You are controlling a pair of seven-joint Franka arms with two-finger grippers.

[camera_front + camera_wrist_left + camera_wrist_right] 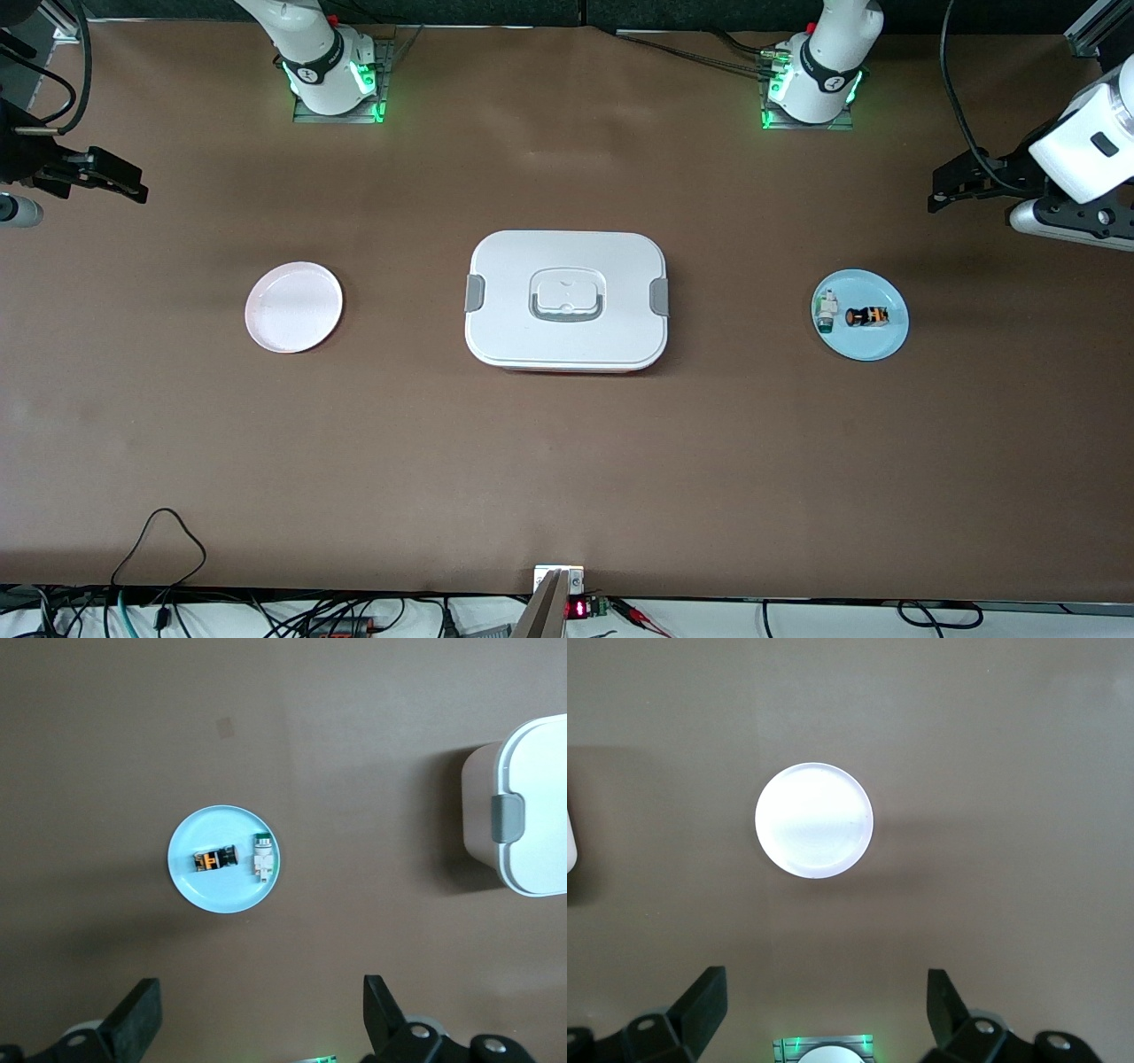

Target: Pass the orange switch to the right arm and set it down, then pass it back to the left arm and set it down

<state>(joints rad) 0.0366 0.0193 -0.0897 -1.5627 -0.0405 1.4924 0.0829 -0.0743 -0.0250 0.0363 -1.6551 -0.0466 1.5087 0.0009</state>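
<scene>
While both grippers (left [261, 1028], right [824, 1019]) hang released, one box [567, 301], two plates, one orange switch [866, 316].

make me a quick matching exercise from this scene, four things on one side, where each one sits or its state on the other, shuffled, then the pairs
Things:
1. orange switch
2. box
3. pink plate
4. left gripper

Places or states:
A. mid-table, lid shut
B. toward the right arm's end, nothing on it
C. on the blue plate, beside the white-and-green part
D. open, high over the blue plate

Pairs: 1-C, 2-A, 3-B, 4-D
</scene>
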